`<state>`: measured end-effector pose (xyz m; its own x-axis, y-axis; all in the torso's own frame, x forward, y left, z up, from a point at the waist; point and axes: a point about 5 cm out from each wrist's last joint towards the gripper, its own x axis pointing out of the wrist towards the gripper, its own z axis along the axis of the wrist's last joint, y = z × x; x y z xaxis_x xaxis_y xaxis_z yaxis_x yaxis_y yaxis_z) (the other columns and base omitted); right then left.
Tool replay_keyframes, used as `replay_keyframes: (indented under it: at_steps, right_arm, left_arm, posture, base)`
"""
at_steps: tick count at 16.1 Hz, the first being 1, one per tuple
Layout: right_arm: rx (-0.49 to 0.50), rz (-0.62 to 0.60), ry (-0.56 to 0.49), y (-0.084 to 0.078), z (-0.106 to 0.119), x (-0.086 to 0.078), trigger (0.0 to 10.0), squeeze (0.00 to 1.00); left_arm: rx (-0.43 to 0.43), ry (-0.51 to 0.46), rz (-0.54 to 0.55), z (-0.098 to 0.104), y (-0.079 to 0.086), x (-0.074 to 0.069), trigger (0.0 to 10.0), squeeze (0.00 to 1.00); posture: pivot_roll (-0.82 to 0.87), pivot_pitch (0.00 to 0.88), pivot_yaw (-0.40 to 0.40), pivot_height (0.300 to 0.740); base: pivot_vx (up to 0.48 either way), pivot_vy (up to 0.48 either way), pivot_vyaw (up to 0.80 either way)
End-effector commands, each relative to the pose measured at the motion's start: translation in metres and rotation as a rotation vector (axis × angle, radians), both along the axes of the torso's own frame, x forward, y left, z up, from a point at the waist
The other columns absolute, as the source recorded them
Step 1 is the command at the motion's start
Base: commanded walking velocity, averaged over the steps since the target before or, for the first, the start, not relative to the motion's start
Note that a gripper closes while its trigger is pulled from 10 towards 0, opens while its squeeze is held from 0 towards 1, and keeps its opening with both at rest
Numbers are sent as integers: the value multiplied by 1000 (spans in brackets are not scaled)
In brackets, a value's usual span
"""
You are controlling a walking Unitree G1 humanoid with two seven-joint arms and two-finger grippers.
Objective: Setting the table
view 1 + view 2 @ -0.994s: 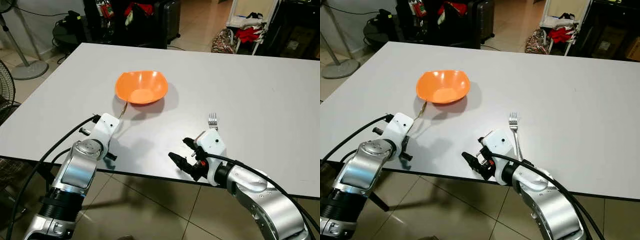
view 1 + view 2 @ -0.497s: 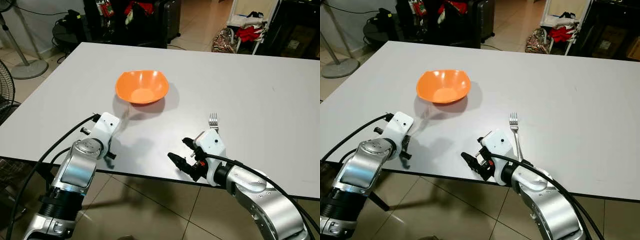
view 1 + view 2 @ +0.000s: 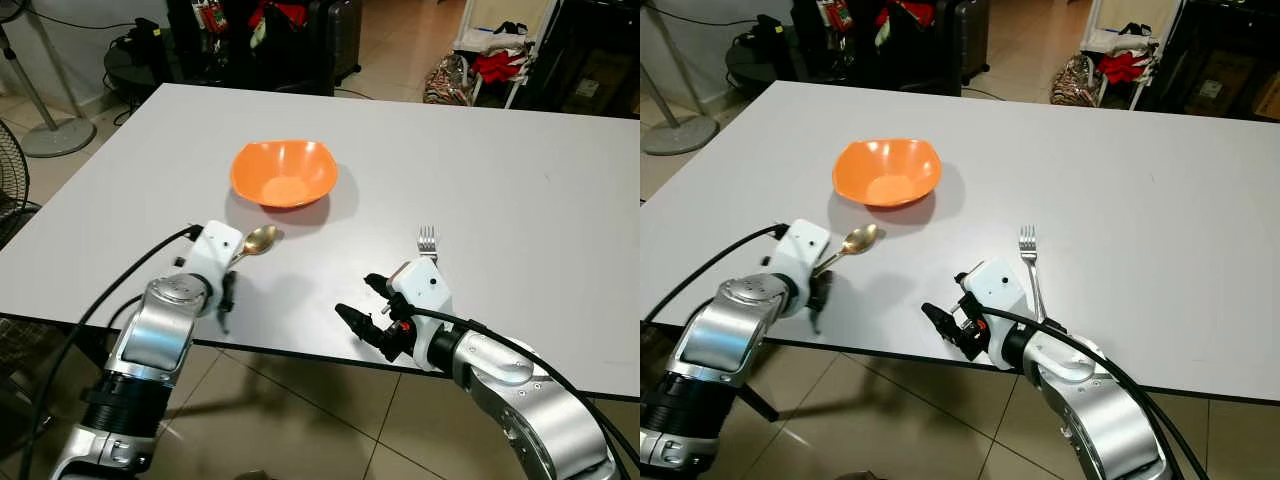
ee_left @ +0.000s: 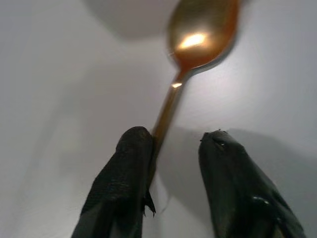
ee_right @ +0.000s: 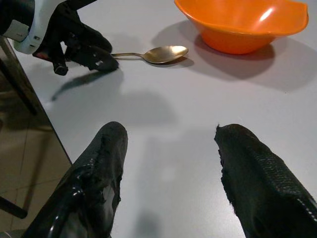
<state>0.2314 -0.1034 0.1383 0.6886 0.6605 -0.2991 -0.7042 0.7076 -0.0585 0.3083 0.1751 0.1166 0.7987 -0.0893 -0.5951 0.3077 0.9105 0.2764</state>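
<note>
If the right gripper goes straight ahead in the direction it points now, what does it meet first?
Probably the gold spoon lying on the table, with the orange bowl just beyond it. The right gripper has open jaws and points low across the tabletop; depth is uncertain.

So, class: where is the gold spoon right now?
The gold spoon lies on the white table, just in front of the orange bowl, its handle by the left gripper.

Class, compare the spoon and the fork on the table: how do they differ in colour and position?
The spoon is gold; the fork is silver. The spoon lies angled just before the orange bowl, by the left gripper; the fork lies farther right, pointing away, beside the right gripper. Both lie flat.
</note>
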Motion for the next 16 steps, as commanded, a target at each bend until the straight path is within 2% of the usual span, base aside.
replay_keyframes:
  at_steps: [1,2,3,4,5,6,8,9,10,12,16]
  right_arm:
    - [-3,3,-27,0,5,1,10000,0]
    - [-3,7,-25,0,4,0,10000,0]
    - [-4,11,-24,-1,4,0,10000,0]
    - [-3,13,-26,0,4,0,10000,0]
    - [1,18,-26,0,5,0,10000,0]
    - [7,26,-24,1,5,0,10000,0]
    - [9,77,-24,4,7,-3,10000,0]
    - [2,86,-28,4,7,-3,10000,0]
    - [-2,88,-34,3,9,-2,10000,0]
    - [-16,102,-42,2,11,-3,10000,0]
    - [-37,127,-41,1,10,-7,10000,0]
  left_arm:
    - [-45,-35,-18,10,-4,2,10000,561]
    - [-89,-62,-30,19,-5,2,10000,510]
    - [-130,-103,-25,32,-1,3,10000,369]
    - [-133,-122,-22,39,4,3,10000,161]
    - [-111,-134,-17,42,11,2,10000,0]
    - [-86,-141,-10,45,17,1,10000,0]
    - [72,-127,24,47,49,-5,10000,0]
    - [121,-109,48,43,62,-8,10000,0]
    - [209,-101,61,37,73,-10,10000,0]
    - [298,-63,20,26,75,-14,10000,0]
    - [264,0,-67,6,58,-21,10000,0]
  posture:
    - [6,25,43,740]
    - [7,21,43,740]
    - [9,19,43,740]
    - [9,17,43,740]
    - [9,16,43,740]
    - [12,15,42,740]
    - [16,13,42,740]
    - [13,11,43,740]
    - [10,10,45,740]
    - [4,8,44,740]
    - [-5,0,47,740]
  base:
    - [0,0,0]
    - [0,0,0]
    - [0,0,0]
    - [0,0,0]
    - [0,0,0]
    - [0,0,0]
    - [0,0,0]
    - [0,0,0]
    - [0,0,0]
    - [0,0,0]
    - [0,0,0]
